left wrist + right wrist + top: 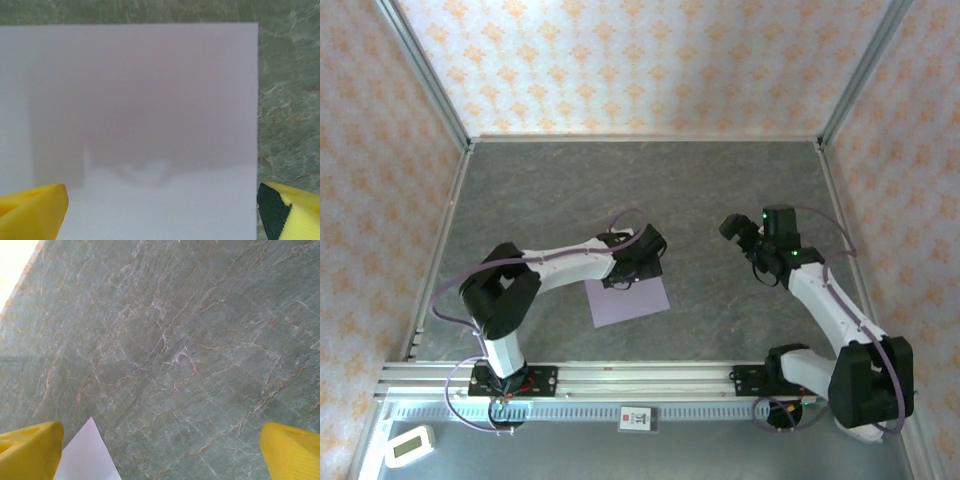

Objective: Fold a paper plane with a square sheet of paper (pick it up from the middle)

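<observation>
Left wrist view: the sheet, likely light, limp and slippery, is seen flat between the left gripper jaws, spread wide, and is best pinched mid-sheet.

paper, far edge hidden under left claw

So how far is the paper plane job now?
Nothing folded yet: the square sheet of paper lies flat on the table. The left gripper is open above it, gripping nothing; the right gripper is open, off to the side. Pickup and every fold remain.
</observation>
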`<control>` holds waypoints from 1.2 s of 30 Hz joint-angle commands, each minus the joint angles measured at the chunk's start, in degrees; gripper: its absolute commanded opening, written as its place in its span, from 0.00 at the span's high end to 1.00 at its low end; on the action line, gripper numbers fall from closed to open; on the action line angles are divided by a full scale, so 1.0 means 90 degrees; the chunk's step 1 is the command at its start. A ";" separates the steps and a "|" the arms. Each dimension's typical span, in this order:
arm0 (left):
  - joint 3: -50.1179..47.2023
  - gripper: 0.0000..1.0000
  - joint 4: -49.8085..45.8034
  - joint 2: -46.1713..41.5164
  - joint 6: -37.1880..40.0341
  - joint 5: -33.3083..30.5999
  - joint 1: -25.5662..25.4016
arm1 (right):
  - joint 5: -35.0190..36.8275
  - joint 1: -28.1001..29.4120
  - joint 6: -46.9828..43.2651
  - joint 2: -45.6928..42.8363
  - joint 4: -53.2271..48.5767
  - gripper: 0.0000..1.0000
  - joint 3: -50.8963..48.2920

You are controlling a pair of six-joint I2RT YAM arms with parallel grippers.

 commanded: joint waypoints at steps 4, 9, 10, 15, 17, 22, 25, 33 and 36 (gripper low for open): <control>0.0107 0.00 -0.0555 0.0102 -0.0555 -0.0518 -0.0068 | -0.0133 0.0037 -0.0265 0.0161 -0.0211 0.00 0.0270; 0.0060 0.00 -0.0523 0.0190 -0.0483 -0.0463 -0.0068 | -0.0151 0.0036 -0.0309 0.0207 -0.0211 0.00 0.0279; 0.0052 0.00 -0.0552 0.0225 -0.0456 -0.0452 -0.0068 | -0.0145 0.0038 -0.0310 0.0200 -0.0215 0.00 0.0265; 0.0026 0.00 -0.0680 0.0291 -0.0260 -0.0542 -0.0068 | -0.0145 0.0038 -0.0310 0.0175 -0.0199 0.00 0.0216; 0.0030 0.00 -0.0713 0.0328 -0.0196 -0.0586 -0.0069 | -0.0143 0.0038 -0.0305 0.0160 -0.0193 0.00 0.0197; 0.0018 0.00 -0.0653 0.0487 -0.0061 -0.0534 -0.0068 | -0.0119 0.0038 -0.0283 0.0114 -0.0157 0.00 0.0106; 0.0020 0.00 -0.0628 0.0568 -0.0013 -0.0524 -0.0068 | -0.0094 0.0031 -0.0284 0.0098 -0.0155 0.00 0.0093; -0.0330 0.03 -0.0437 0.0584 0.0029 -0.0482 -0.0068 | 0.0006 0.0038 -0.0287 0.0007 -0.0200 0.00 0.0141; -0.0491 0.09 -0.0345 0.0514 0.0010 -0.0452 -0.0068 | 0.0026 0.0036 -0.0295 -0.0003 -0.0213 0.00 0.0147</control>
